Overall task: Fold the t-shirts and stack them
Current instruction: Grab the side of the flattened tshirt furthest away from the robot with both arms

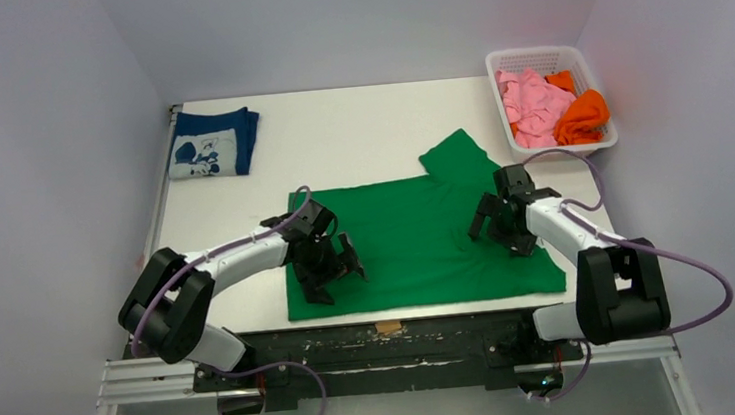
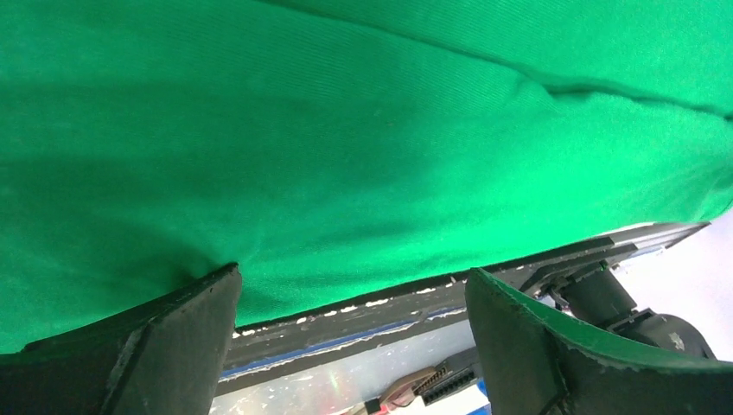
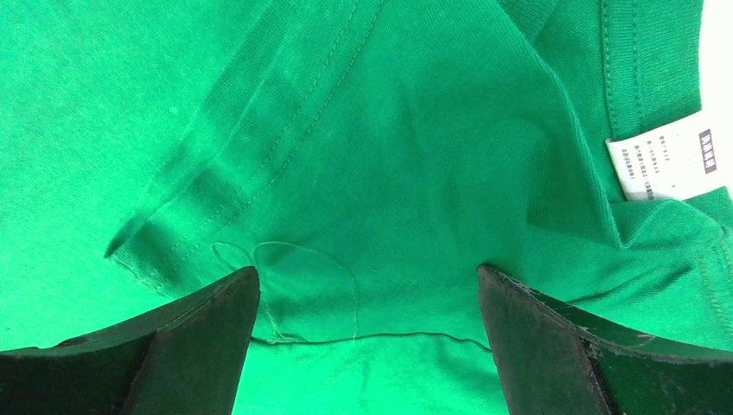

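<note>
Nearest the arm bases, the green t-shirt (image 1: 416, 238) lay spread on the near half of the table (image 1: 356, 118). Its near hem ran along the table's front edge, and one sleeve stuck out toward the far right.

The left hand (image 1: 335, 283) stood over the shirt's near left part. In the left wrist view we saw its fingers (image 2: 173, 346) spread wide apart with only smooth green cloth and the table's front edge showing between them. It gripped nothing.

The right hand (image 1: 496, 233) stood over the shirt's right side, a little farther from the bases. Its jaws were likewise wide apart and held nothing. In the right wrist view we saw stitched seams and a loose thread between the fingers (image 3: 553, 346), and a white label (image 3: 666, 160) off to the right by the collar. We could not tell whether either hand's fingertips touched the cloth.

Farther back, at the far left corner of the table, the navy t-shirt (image 1: 209, 143) lay folded with its white print up, well apart from the green one. At the far right corner stood a white basket (image 1: 535, 55), and in it lay a crumpled pink t-shirt (image 1: 530, 103) with an orange t-shirt (image 1: 584, 116) beside it.
</note>
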